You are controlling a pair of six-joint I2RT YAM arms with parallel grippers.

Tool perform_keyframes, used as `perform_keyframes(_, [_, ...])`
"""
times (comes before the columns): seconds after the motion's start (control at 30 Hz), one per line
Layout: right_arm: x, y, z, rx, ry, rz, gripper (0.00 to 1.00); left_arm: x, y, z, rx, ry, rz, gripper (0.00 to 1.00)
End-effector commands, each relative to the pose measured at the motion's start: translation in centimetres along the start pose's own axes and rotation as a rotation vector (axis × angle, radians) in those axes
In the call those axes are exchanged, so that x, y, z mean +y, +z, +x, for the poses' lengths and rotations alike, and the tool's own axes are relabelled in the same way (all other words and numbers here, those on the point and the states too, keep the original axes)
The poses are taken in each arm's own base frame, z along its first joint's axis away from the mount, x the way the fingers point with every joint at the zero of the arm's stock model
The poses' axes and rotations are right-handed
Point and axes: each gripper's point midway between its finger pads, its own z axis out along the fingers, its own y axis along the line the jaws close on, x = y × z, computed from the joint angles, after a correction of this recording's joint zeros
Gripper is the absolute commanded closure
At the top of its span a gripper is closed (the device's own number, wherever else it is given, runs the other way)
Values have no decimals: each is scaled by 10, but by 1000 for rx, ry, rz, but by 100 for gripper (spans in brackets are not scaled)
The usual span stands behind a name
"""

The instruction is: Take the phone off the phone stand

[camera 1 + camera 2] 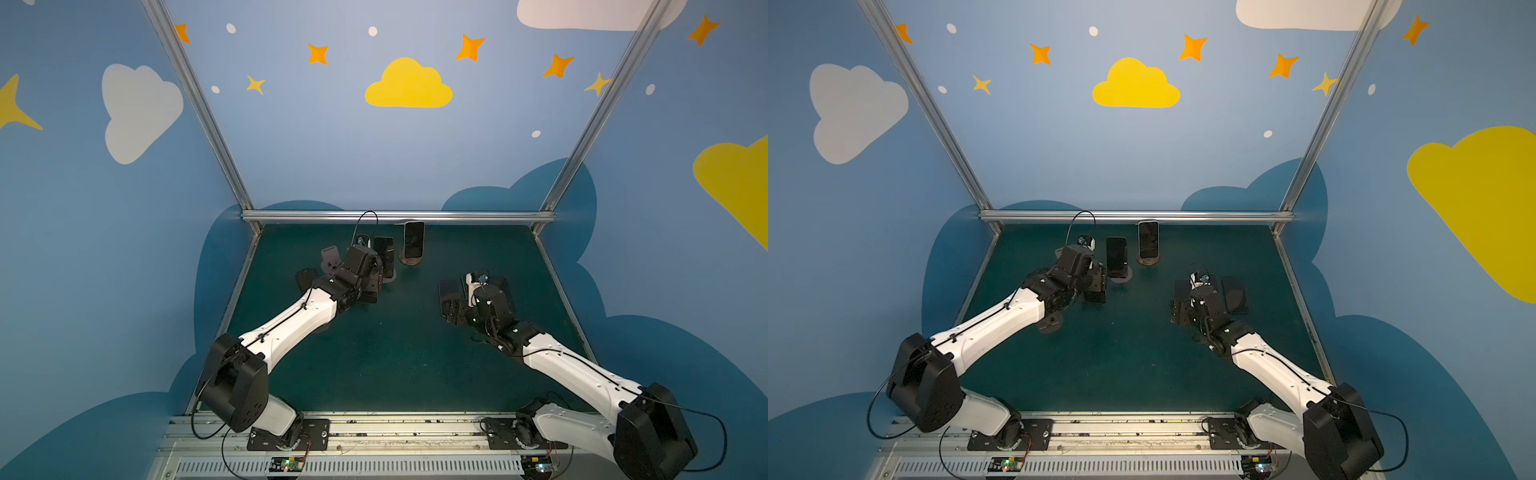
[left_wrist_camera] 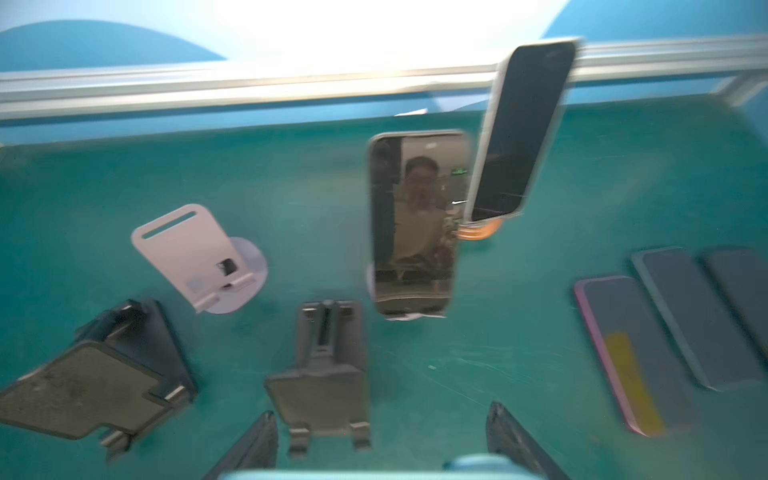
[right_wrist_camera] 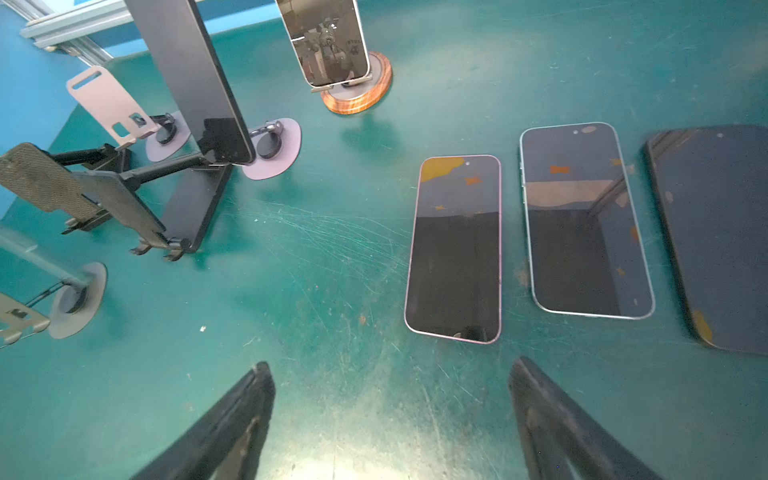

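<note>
In both top views the phone (image 1: pixel 1116 257) is leaning on its grey stand (image 1: pixel 1126 277) beside the wooden stand (image 1: pixel 1148 261), tilting back for viewing. Left wrist view: the left fingers (image 2: pixel 509 440) are gaping empty, apparently aiming at it. Right wrist view: the right fingers (image 3: pixel 237 424) are idling, spread and empty, well apart from the wooden stand.

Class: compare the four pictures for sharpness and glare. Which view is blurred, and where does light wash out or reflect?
Left wrist view: motion blur throughout, wall blown out white. Right wrist view: sharp; glare patch on the mat; flat phone mirrors the wall. Both top views: sharp, evenly lit.
</note>
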Motion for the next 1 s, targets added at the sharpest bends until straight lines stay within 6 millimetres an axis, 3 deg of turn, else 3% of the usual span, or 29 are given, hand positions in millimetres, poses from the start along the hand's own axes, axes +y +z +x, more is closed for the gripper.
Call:
perform_keyframes(0.0, [3,-10,-18,-56,18,5,11,-9,-13,0,-18,-17,4,33])
perform_keyframes(0.23, [-3,-13,-19,-70,33,32,11,-34,-10,13,31,-37,17,36])
perform_keyframes(0.4, [-7,-16,-21,-83,44,47,11,-64,0,16,56,-34,41,36])
perform_keyframes(0.73, [-22,-19,-21,-120,92,118,11,-116,44,31,179,-76,85,37])
perform_keyframes(0.97, [-23,-19,-21,-121,98,119,11,-133,72,38,250,-66,52,37])
